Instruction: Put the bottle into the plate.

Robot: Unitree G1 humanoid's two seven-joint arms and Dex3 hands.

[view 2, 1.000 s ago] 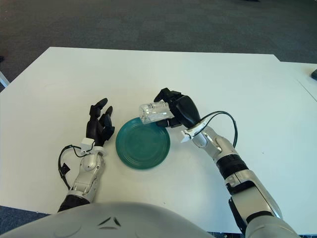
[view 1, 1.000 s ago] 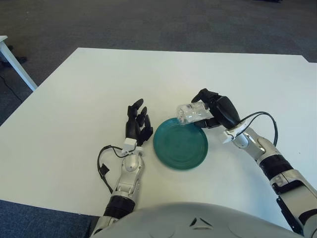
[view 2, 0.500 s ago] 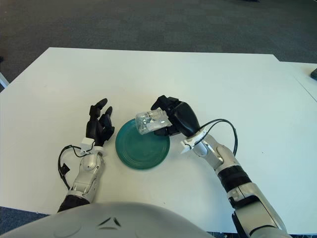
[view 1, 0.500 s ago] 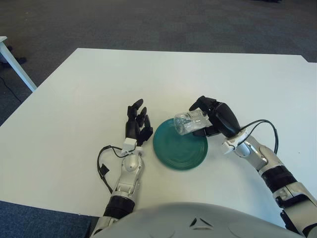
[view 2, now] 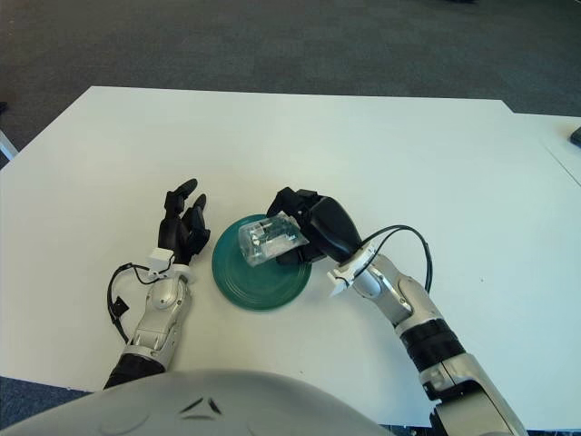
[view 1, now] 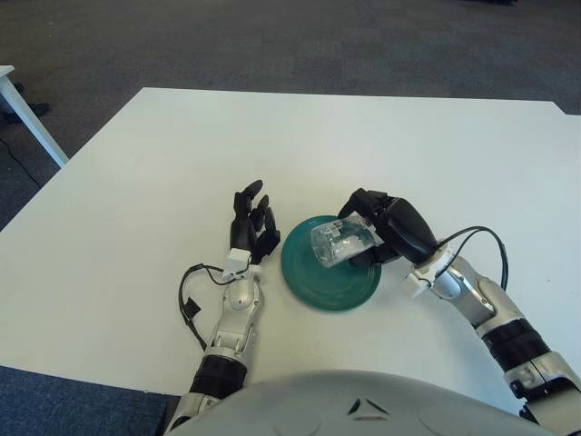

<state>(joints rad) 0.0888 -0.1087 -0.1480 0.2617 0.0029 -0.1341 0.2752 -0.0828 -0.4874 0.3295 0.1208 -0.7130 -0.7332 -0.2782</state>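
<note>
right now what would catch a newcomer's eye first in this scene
The eye goes first to the clear bottle, lying on its side in the right hand, whose black fingers wrap it over the teal plate near the middle of the white table. Next comes the left hand, resting on the table just left of the plate, fingers relaxed and holding nothing.

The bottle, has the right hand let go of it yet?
No, the right hand has its fingers wrapped around the clear bottle, holding it on its side over the green plate.
</note>
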